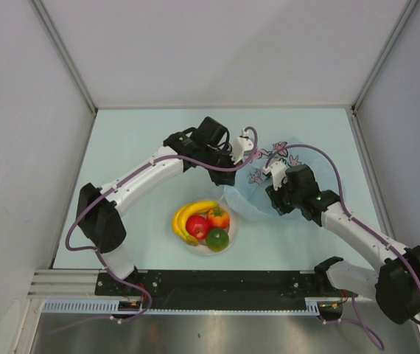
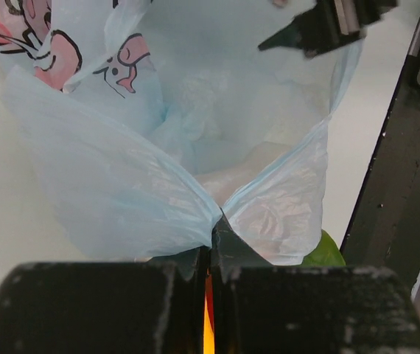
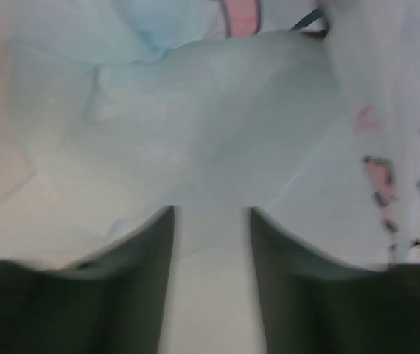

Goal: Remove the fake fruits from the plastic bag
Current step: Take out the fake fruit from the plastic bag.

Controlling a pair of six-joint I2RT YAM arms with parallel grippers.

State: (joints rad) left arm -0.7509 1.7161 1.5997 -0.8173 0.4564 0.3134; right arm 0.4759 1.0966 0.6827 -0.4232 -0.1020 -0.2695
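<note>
No word, number or brand name can be read anywhere. The plastic bag (image 2: 107, 184) carries the only printing: pink shapes (image 2: 64, 57) with dark outlines, which in the left wrist view look like a cartoon figure rather than letters. In the right wrist view the dark strokes (image 3: 378, 193) on the bag's right side are blurred. They may be lettering, but nothing legible comes out of them. From the top camera the print is too small to make out.
</note>
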